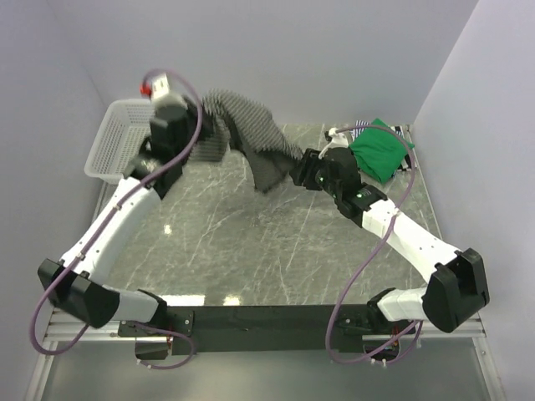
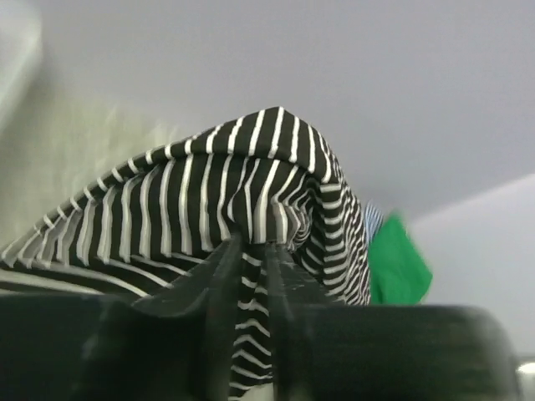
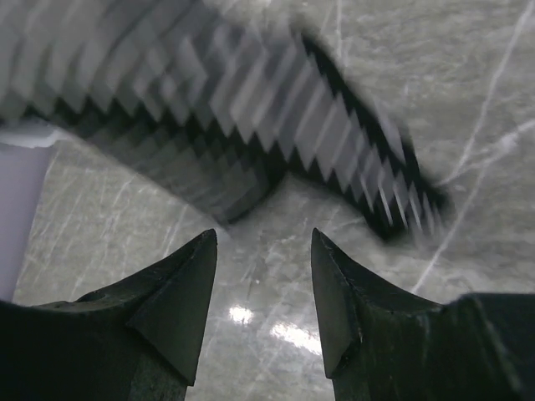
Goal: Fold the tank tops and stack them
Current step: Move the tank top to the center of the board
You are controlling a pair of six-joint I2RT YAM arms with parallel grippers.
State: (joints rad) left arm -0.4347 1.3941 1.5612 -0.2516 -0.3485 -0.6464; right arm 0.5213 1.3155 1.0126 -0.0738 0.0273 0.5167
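Observation:
The black-and-white striped tank top (image 1: 251, 138) hangs in the air over the far middle of the table, blurred by motion. My left gripper (image 1: 201, 113) is shut on its upper edge, and the cloth (image 2: 234, 200) drapes over the fingers (image 2: 219, 276). My right gripper (image 1: 299, 171) is open and empty just right of the cloth's hanging lower end (image 3: 251, 125). The green tank top (image 1: 380, 150) lies folded at the far right, and shows in the left wrist view (image 2: 397, 263). The blue-and-white striped top (image 1: 361, 128) peeks out beneath it.
A white mesh basket (image 1: 113, 142) stands at the far left corner behind the left arm. The marble table (image 1: 251, 251) ends at pale walls on the left, back and right.

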